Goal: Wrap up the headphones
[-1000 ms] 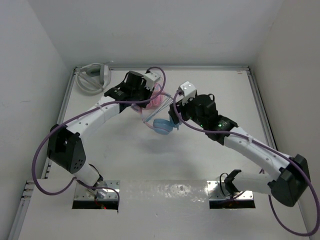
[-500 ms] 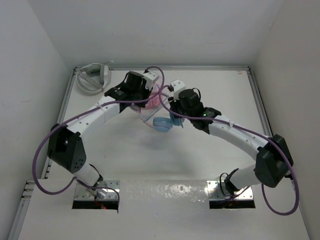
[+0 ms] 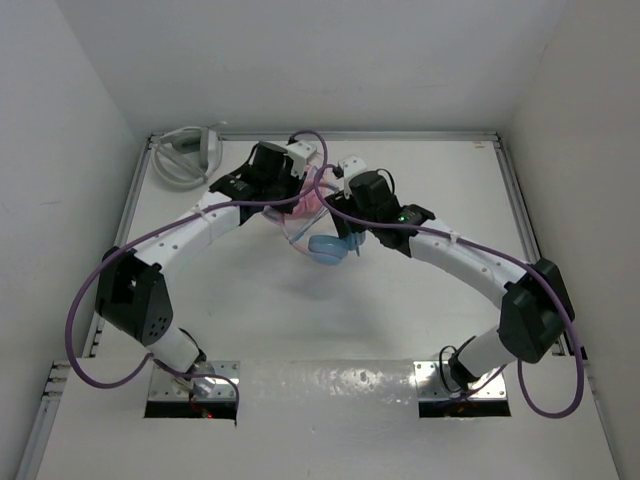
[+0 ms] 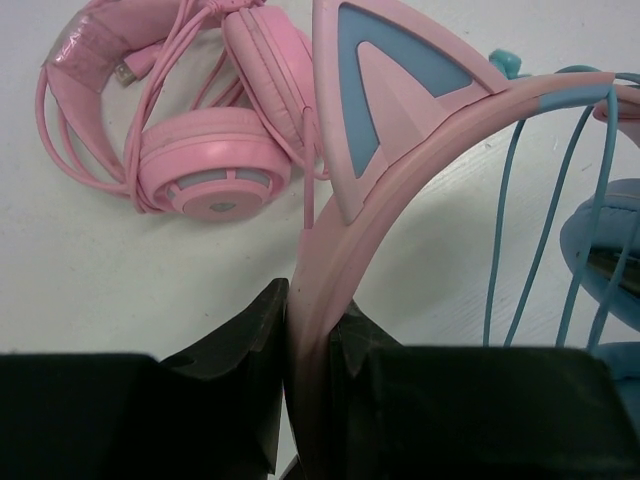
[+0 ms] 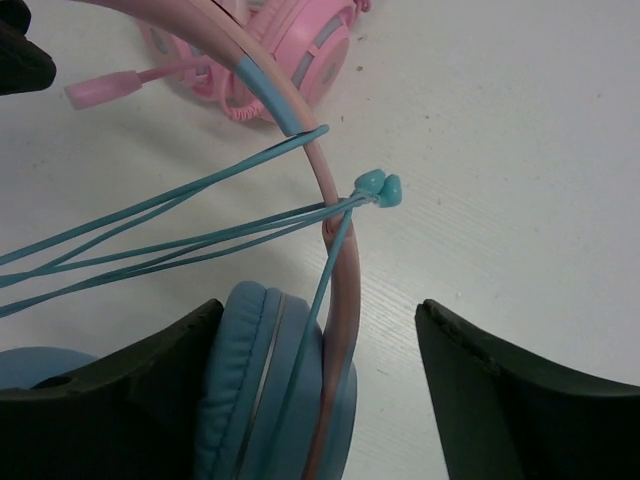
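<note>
**Left arm [image 3: 190, 235].** I see it rising from its base at the near left and bending at the elbow. The forearm reaches forward and to the right over the table [image 3: 420, 320] toward the far middle. The left gripper [image 4: 310, 305] is clamped on the pink headband [image 4: 420, 150] of the headphones [image 3: 325, 247]. Its fingers [image 4: 255, 330] press the band from both sides, just below a cat ear [image 4: 385, 90].

**Right arm [image 3: 470, 265].** It rises from the near right base and folds at the elbow close to the right side. The forearm runs forward and left, placing its wrist just beside the left wrist. The right gripper [image 5: 320, 308] has its jaws apart. A light-blue ear cup [image 5: 265, 385] and the lower end of the headband lie between them, close against the finger on the left of the wrist view. I cannot tell whether they touch.

**Headphones.** They are held up over the far middle of the table, between the two wrists. The thin cable [image 5: 180, 235] crosses the band in several strands, and its teal end [image 5: 378, 185] sits at the band's edge.

**Other items.** The all-pink headphones [image 4: 210, 170] lie on the table just beyond. The grey-white headphones [image 3: 185, 155] lie in the far left corner, well apart.
</note>
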